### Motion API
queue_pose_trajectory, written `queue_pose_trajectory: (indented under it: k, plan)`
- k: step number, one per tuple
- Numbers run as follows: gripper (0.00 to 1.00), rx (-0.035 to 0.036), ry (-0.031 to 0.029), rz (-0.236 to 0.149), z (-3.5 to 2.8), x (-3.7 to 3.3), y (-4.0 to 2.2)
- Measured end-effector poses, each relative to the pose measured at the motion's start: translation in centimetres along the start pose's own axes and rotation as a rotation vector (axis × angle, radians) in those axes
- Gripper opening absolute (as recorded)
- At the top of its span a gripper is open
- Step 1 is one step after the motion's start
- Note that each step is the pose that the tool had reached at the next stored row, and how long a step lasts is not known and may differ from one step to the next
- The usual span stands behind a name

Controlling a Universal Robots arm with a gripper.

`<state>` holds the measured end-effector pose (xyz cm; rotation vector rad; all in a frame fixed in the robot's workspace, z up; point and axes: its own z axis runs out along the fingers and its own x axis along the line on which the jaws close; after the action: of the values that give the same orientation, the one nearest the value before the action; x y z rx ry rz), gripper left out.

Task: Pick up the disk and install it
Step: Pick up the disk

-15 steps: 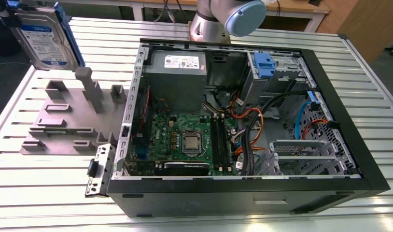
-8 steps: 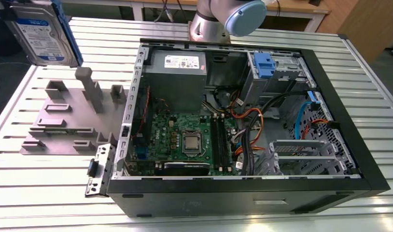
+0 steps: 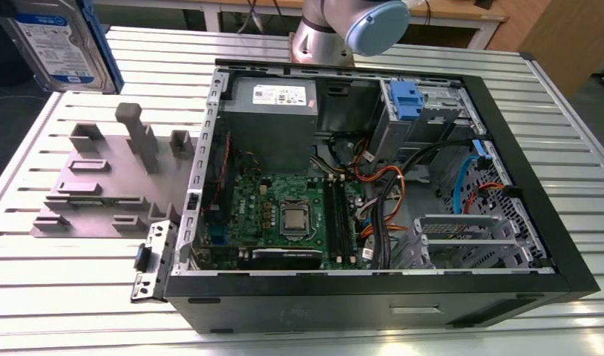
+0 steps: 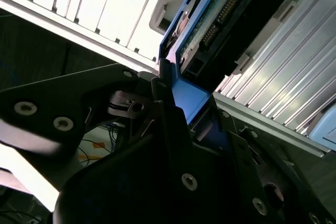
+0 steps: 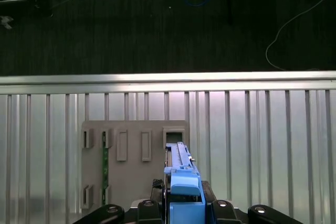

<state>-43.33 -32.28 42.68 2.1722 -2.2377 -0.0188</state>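
First wrist view, disk (image 5: 184,182) edge-on, its blue end clamped in hand (image 5: 185,208)

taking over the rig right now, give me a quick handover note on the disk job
Gripper: shut on the disk, with the fingers on its blue carrier frame.
Disk: held in the air, off the table, by the grey slotted fixture. It is to the exterior view's left of the open computer case.
Done: the pick-up.
Left: the install. The disk is not yet in the case.
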Motion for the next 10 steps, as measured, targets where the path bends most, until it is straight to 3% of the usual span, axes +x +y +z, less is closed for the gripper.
queue_pose_trajectory:
  k: [10]
  plan:
    - [0.36, 0.0000, 0.0019, 0.000, -3.02, 0.03, 0.07]
